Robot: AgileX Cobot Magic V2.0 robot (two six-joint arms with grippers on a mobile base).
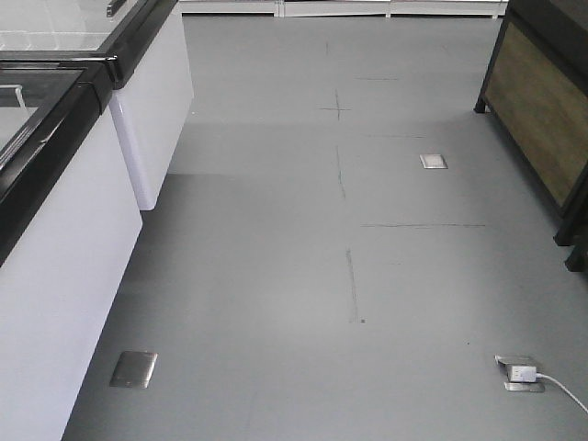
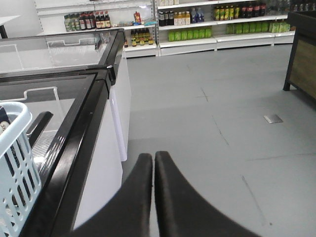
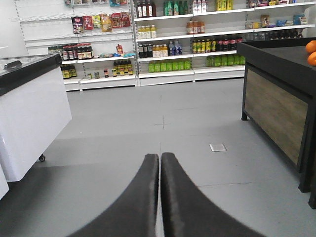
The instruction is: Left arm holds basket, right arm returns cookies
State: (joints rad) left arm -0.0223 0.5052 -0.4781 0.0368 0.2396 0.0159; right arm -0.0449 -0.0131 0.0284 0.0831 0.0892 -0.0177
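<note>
- The left pincer [image 2: 154, 160] is nearest its wrist camera. Its two black fingers are pressed together tip to tip, with nothing between them, and it hangs over bare floor [image 2: 237, 148] beside the freezer [image 2: 91, 111].
- At the far left edge of that view is the light blue basket [image 2: 14, 168], above the freezer's glass lid and well apart from the left pincer. Only its slotted corner shows. A dark sliver sits inside at the rim, but I cannot tell whether it is the cookies.
- Judging by this, the task has barely started. The basket is not gripped and no cookie box is in either pincer, so taking hold of the basket, picking up the box and returning it are all left to do.
- Stocked store shelves [image 3: 168, 49] line the back wall.
- The right pincer [image 3: 160, 159] is likewise squeezed shut and empty, pointing down the aisle.
- Far right, a dark wooden stand [image 3: 276, 106] carries oranges [image 3: 311, 52].
</note>
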